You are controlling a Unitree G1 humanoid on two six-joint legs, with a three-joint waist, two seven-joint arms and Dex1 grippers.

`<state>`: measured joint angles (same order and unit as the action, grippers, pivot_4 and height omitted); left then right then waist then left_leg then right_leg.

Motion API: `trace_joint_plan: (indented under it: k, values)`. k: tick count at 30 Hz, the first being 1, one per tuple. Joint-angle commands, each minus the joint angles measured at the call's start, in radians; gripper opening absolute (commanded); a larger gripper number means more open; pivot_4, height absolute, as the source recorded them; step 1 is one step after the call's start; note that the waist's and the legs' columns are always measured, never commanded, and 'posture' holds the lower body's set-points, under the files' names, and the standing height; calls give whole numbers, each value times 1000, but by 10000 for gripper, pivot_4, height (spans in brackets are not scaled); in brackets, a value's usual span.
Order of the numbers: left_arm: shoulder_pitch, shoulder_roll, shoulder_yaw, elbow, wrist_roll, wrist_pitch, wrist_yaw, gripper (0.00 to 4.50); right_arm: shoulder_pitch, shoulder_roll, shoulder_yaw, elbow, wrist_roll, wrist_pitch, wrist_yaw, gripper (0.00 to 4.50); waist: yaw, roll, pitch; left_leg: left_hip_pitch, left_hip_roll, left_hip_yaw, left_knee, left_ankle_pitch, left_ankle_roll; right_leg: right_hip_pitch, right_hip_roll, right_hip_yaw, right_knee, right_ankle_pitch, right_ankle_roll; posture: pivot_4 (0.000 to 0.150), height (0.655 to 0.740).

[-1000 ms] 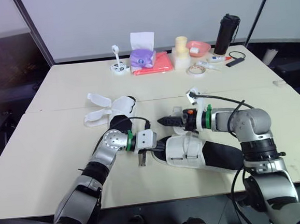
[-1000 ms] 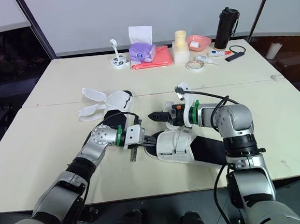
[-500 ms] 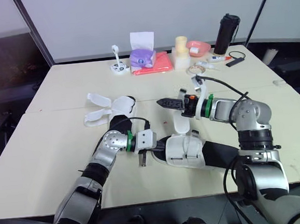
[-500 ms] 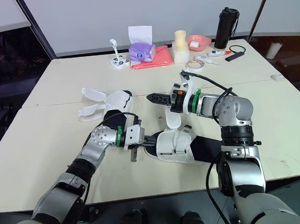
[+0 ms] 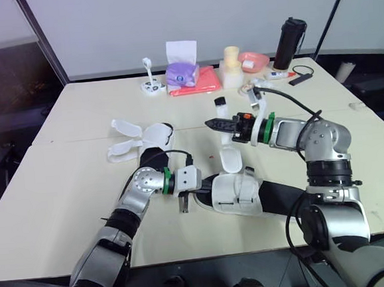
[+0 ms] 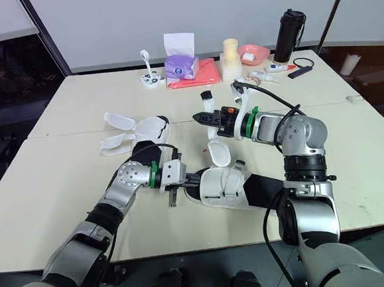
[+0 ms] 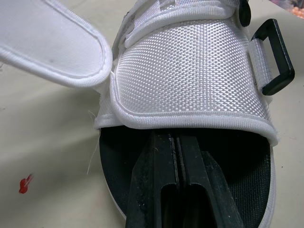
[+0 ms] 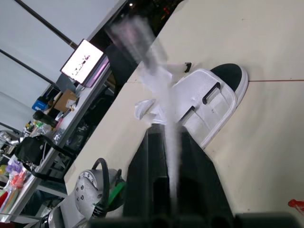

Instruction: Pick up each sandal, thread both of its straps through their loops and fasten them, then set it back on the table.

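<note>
Counter: cream top [image 5: 69,186] made of two pieces joined; at the far edge stand small things, among them a purple tissue box [image 5: 182,71] and a black bottle [image 5: 292,42].
Change: one second ago my right end effector [image 5: 210,123] was low, just beside the near sandal [image 5: 239,194]; now it is raised above the counter and carries the strap [image 5: 227,155] up with it. My left arm and the sandal body have not moved.
Meaning: I judge that the strap is now drawn out and free, ready to be led to its loop. The black loop [image 7: 271,56] in my left wrist view looks empty, so the threading is not yet done.
Second sandal: it lies at the left [image 5: 148,140], flat on the counter, straps spread open, close by my left arm.
Left end effector: shut [image 5: 201,191] on nothing at the toe of the near sandal, the fingers pressed together on the black sole under the front band; it holds the sandal down.
Near sandal: on the counter between my arms, the white upper facing up.
Right end effector: clenched on the strap, which runs between the two fingers; the end of the strap stands up above them.
</note>
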<state>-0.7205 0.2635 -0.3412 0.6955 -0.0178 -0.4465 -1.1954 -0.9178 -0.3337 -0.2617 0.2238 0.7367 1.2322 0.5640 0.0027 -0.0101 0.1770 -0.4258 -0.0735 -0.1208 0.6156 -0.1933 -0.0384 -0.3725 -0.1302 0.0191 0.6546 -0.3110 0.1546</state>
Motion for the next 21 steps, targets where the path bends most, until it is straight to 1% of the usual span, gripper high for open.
trace_joint_plan:
  k: [1, 6, 9, 12, 16, 18, 21]
  values:
    - [21, -6, -28, 11, 39, 15, 3, 0, -15, -23, 8, -92, 22, 4, 1, 346, 1, 0, 0, 0, 0, 0, 0, 0, 0, 0, 0, 0, 0, 0, 0, 1500, 7400]
    - [29, -4, -28, 1, 37, 16, -2, 0, 119, -120, 154, -387, 11, -28, 68, 346, 4, 0, 0, -1, 0, 0, -1, 0, 0, 0, 0, 0, -1, 0, 0, 1500, 7400]
    - [32, -2, -28, -2, 37, 19, -4, 0, 237, -204, 238, -598, -26, -150, 145, 346, 3, 0, 0, -1, 0, 0, -1, 0, 0, 0, 0, 0, -2, 0, 0, 1500, 7400]
    - [30, -3, -23, 2, 30, 34, -8, 0, 359, -300, 331, -753, -141, -302, 169, 346, 2, 0, 0, -1, 0, 0, -1, 0, 0, 0, 0, 0, -2, 0, 1, 1500, 7400]
    - [28, -10, 3, 1, -12, 103, -24, 0, 441, -371, 373, -855, -205, -417, 200, 346, 1, 0, 0, -1, 0, 0, 0, 0, 0, 1, 0, -1, -2, 0, 1, 1500, 7400]
    - [27, -8, 10, 3, -25, 137, -42, 0, 460, -390, 400, -877, -258, -488, 209, 346, 1, 0, 0, 0, 0, 0, 0, 0, 0, 1, 0, 0, -2, 0, 1, 1500, 7400]
    - [33, 4, -3, 1, -35, 187, -104, 0, 491, -395, 433, -883, -335, -607, 214, 346, 0, -1, 0, 0, 1, 0, 0, 0, 0, 1, 0, -1, -2, 0, 0, 1500, 7400]
